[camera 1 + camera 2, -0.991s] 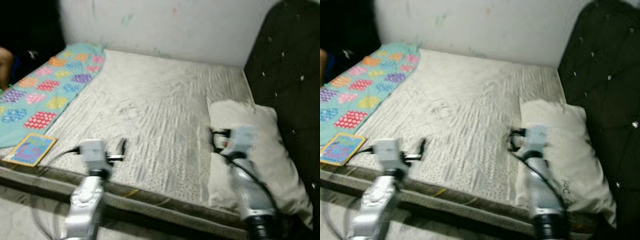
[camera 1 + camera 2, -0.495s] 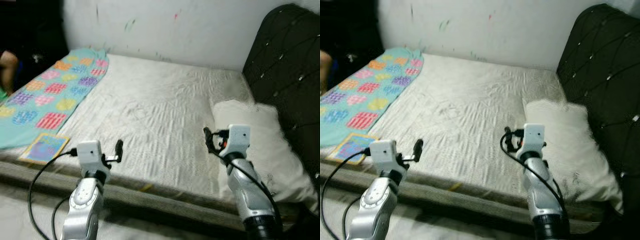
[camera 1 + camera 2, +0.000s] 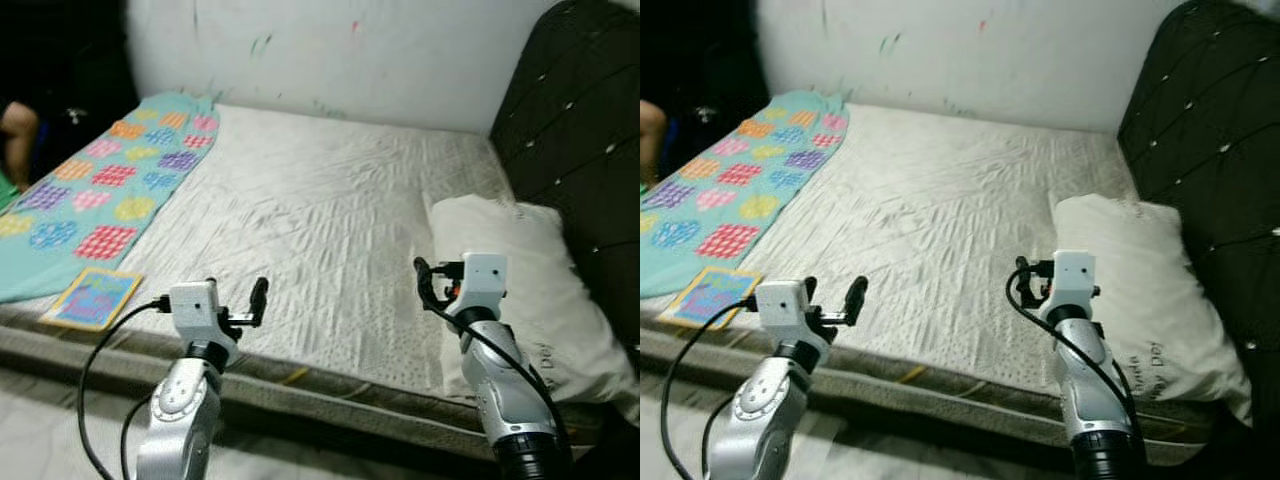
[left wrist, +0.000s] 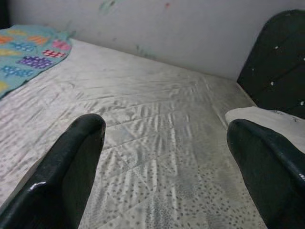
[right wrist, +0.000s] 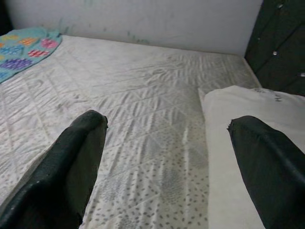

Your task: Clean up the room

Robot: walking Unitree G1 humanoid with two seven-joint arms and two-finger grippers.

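From our head camera we've got a bare quilted mattress [image 3: 330,210] ahead of us, with the left claw [image 3: 240,305] hanging over its near edge, fingers spread and nothing in them. Out past the left claw and further to its left sits a teal blanket with coloured patches [image 3: 95,190], and a small picture book [image 3: 92,298] lies just beside that claw on the left. The right claw [image 3: 428,283] hovers over the mattress too, and a white pillow [image 3: 520,280] lies just to its right, up against the dark tufted headboard [image 3: 580,130].

Left wrist camera: both black fingers [image 4: 66,176] wide apart, empty, mattress beyond them and a corner of the blanket far off.

Right wrist camera: fingers [image 5: 71,171] wide apart as well, holding nothing, pillow edge right next to one of them
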